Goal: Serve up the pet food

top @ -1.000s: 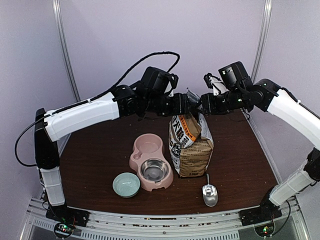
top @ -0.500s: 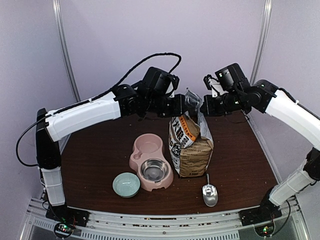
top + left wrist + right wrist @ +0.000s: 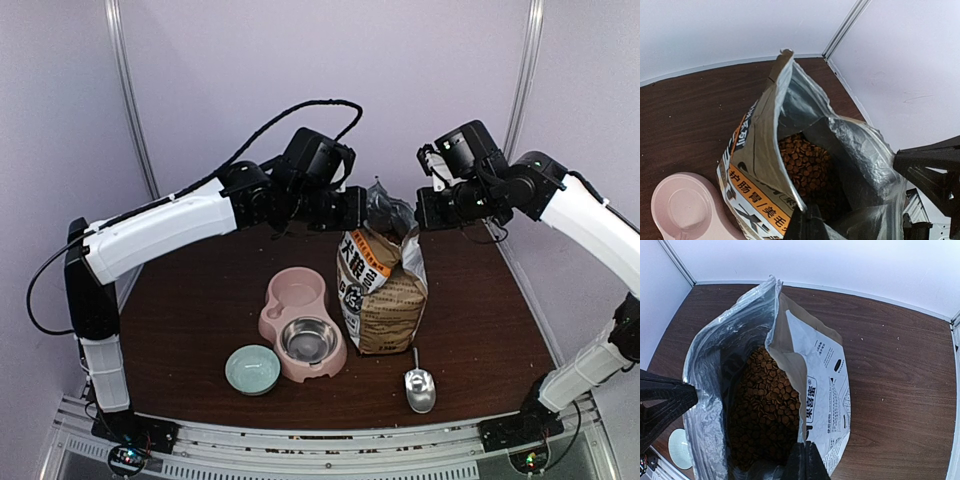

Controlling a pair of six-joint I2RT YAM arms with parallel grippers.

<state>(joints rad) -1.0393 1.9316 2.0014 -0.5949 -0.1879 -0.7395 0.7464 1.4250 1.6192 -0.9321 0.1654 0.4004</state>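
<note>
Looking down into the open bag [image 3: 825, 385], foil lining spread wide, pet food [image 3: 767, 405] piled at the bottom. The right gripper [image 3: 805, 460] is pinched closed on the near rim, and the left gripper [image 3: 690, 391] meets the opposite rim. The bag stands on the brown bench [image 3: 890, 365], with a pale bowl [image 3: 679, 449] peeking out lower left.

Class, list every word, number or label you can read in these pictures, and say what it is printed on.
"护肠胃/美毛": orange band on the bag.
Large black characters below it: cut off, unreadable.
Small print on the bag's white side: too small to read.
</note>
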